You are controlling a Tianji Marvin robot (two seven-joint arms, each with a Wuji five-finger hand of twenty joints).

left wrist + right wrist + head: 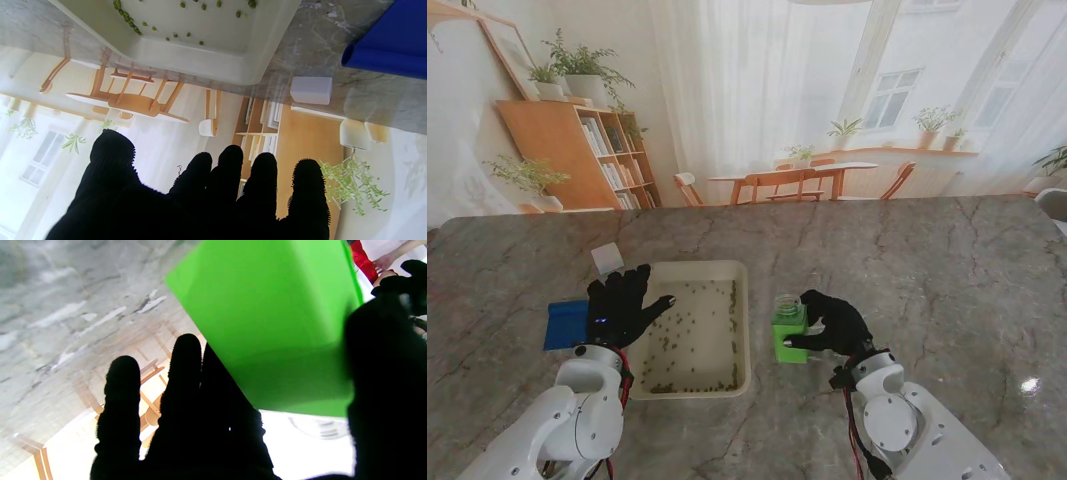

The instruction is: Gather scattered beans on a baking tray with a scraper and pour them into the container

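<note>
Marble table [927, 260] first, then baking tray [739, 330] between my two hands, long axis running away from me, beans [689, 380] scattered across it and bunched along the near wall. Left hand [619, 308] hovered with fingers [230, 166] spread wide, holding nothing; thumb tip reached over the tray's left rim. Blue scraper [565, 324] lay flat just outboard of that hand's little-finger side, partly under it, so left hand was clearly the nearer one; whether it touched I couldn't tell. Right hand [832, 322] was wrapped on the green container [789, 335], thumb one side, fingers [186, 373] the other, just right of the tray. Small white block [607, 258] lay beyond the left fingertips.
</note>
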